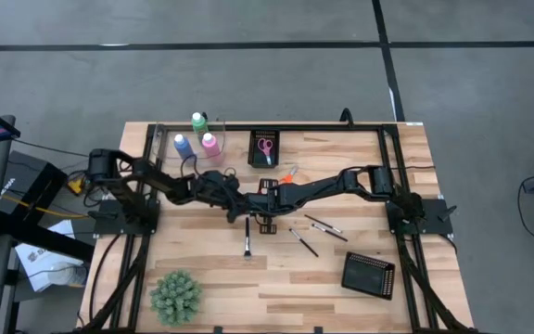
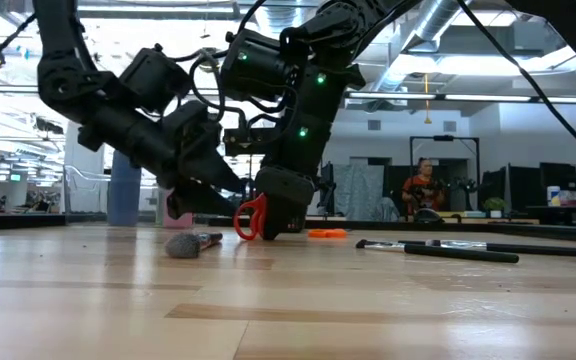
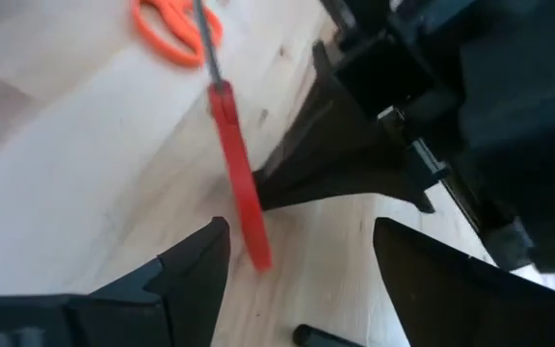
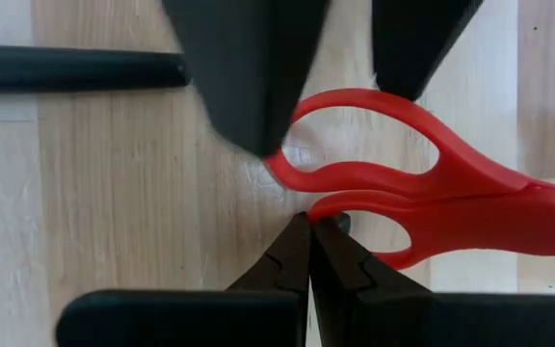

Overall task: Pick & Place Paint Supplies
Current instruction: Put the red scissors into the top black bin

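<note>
Red scissors (image 4: pixel 432 193) at frame centre of high view, held by right gripper where both arms meet. Left gripper (image 3: pixel 297 260): fingers wide, straddling red handle, not closed on it. Right gripper (image 4: pixel 308 253): fingers pressed together, tips closed on handle loop. Orange scissors (image 3: pixel 171 29) near. Risk: crowded grippers collide, or left fingers close off-centre, so thin handle pivots and skids out.

The pale, smooth wooden plank tabletop (image 4: pixel 114 193) looks somewhat shiny under the glossy red plastic-handled scissors (image 4: pixel 432 198).
</note>
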`<state>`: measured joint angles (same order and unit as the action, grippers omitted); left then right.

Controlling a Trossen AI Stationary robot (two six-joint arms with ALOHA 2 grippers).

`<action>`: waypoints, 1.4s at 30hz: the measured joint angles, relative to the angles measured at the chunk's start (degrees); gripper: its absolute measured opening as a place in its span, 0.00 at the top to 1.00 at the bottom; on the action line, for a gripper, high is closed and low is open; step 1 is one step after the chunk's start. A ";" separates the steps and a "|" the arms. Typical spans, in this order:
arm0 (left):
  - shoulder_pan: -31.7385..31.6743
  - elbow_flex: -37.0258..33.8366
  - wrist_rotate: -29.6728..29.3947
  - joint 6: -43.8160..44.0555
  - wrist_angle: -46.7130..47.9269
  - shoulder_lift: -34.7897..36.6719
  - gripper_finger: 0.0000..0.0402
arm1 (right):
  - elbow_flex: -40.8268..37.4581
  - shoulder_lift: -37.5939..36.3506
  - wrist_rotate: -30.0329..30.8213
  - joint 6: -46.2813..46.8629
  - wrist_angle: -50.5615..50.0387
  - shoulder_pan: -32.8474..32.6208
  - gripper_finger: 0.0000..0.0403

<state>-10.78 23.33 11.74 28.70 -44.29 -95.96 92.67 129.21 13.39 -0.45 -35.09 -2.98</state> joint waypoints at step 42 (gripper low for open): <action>-0.92 0.28 1.80 -6.03 -2.34 -1.47 0.95 | -1.01 0.00 0.24 -1.68 2.82 -0.33 1.00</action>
<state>-11.70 23.62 13.54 22.68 -46.64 -97.43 91.66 129.21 13.63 -2.13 -32.27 -3.32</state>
